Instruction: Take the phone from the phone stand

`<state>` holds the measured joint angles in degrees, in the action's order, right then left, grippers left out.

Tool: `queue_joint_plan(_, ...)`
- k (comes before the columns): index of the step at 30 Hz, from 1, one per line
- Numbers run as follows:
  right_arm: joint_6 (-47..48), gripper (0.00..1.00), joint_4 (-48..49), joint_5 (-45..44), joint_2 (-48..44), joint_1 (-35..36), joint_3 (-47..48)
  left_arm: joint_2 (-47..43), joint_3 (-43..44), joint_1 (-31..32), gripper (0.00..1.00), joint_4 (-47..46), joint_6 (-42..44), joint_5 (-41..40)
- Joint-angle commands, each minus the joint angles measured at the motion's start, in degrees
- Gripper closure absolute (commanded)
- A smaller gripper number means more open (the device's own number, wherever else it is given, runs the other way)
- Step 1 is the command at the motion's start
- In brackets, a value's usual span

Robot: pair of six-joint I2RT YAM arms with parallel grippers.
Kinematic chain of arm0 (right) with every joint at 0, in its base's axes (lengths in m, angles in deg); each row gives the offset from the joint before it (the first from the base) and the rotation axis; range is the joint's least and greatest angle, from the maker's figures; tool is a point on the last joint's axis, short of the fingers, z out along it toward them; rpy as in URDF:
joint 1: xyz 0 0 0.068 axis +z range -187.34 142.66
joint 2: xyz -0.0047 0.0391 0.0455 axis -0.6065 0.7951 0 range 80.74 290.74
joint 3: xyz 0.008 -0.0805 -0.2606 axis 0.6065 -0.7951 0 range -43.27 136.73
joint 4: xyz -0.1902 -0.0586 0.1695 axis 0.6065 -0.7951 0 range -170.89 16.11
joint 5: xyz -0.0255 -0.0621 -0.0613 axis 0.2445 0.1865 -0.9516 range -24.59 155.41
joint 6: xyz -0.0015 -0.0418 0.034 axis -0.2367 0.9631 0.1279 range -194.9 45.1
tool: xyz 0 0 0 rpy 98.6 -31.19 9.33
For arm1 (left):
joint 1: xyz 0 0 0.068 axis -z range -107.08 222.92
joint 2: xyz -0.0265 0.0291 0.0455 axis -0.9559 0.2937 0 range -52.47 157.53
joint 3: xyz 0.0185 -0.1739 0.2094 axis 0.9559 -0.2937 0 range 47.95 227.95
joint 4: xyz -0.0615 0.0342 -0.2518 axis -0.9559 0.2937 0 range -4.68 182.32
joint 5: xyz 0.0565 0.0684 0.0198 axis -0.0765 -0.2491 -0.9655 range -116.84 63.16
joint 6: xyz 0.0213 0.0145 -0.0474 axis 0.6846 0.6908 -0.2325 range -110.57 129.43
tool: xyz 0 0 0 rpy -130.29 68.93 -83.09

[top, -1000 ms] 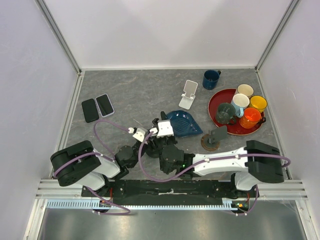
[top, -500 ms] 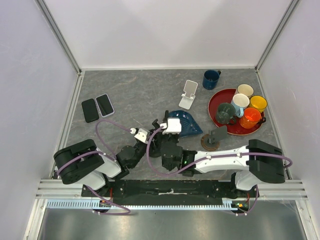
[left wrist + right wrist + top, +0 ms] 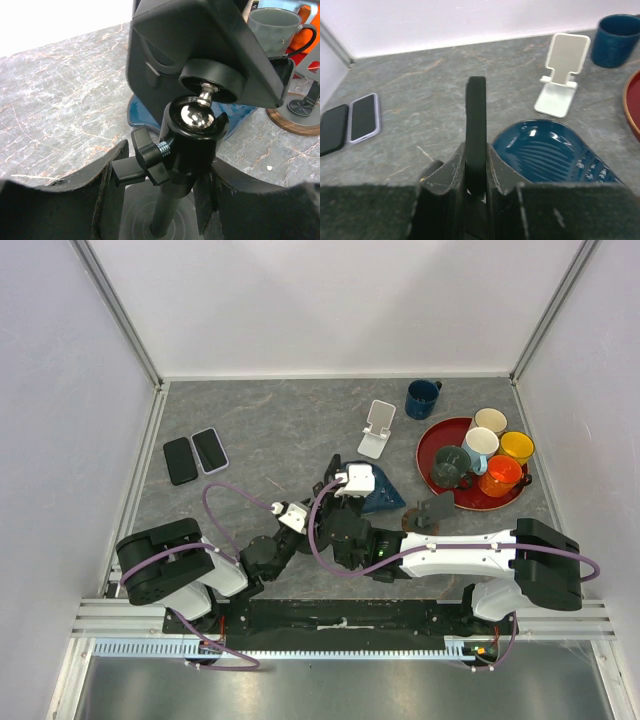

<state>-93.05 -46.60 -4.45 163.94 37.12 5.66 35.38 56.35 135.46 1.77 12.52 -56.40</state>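
Note:
The black phone stand [image 3: 192, 132] has a round base, a pole and a ball joint under a tilted cradle plate [image 3: 175, 45]. My left gripper [image 3: 160, 170] is shut on the stand's neck, one finger against the clamp knob and one against the ball housing. My right gripper [image 3: 476, 150] is shut on the dark phone [image 3: 476, 115], seen edge-on and upright between the fingers. In the top view the right gripper [image 3: 338, 478] is over the stand, just left of the blue dish. The left gripper is hidden under the right arm there. The cradle plate hides the phone in the left wrist view.
Two phones [image 3: 195, 455] lie flat at the far left. A white phone stand [image 3: 377, 429] and a blue mug [image 3: 422, 398] stand at the back. A blue dish [image 3: 388, 498] is beside the grippers. A red tray [image 3: 432, 439] holds several mugs. A wooden coaster [image 3: 420, 525] carries a small stand.
My right gripper has moved away from the bases and slightly right, with the phone in it. The left wrist has shifted slightly right, following it.

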Motion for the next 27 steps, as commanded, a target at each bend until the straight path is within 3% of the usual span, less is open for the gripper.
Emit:
queue_joint_plan(1,-1.2,1.0,12.0,8.1,-0.8,0.6,6.8,1.8,0.5,2.1,0.98,-5.6,5.5,2.3)
queue_joint_plan(15,21.2,1.0,13.5,4.7,-9.7,-0.8,6.7,2.1,0.6,1.3,0.98,-5.1,3.1,-1.6)
queue_joint_plan(19,20.9,1.0,7.6,5.7,-17.9,-0.8,3.8,1.8,0.6,1.0,0.98,-5.0,2.7,-2.6)
queue_joint_plan(27,11.6,1.0,-9.5,11.4,-31.5,-0.8,0.0,-0.6,1.2,0.8,0.94,-1.3,2.3,-2.3)
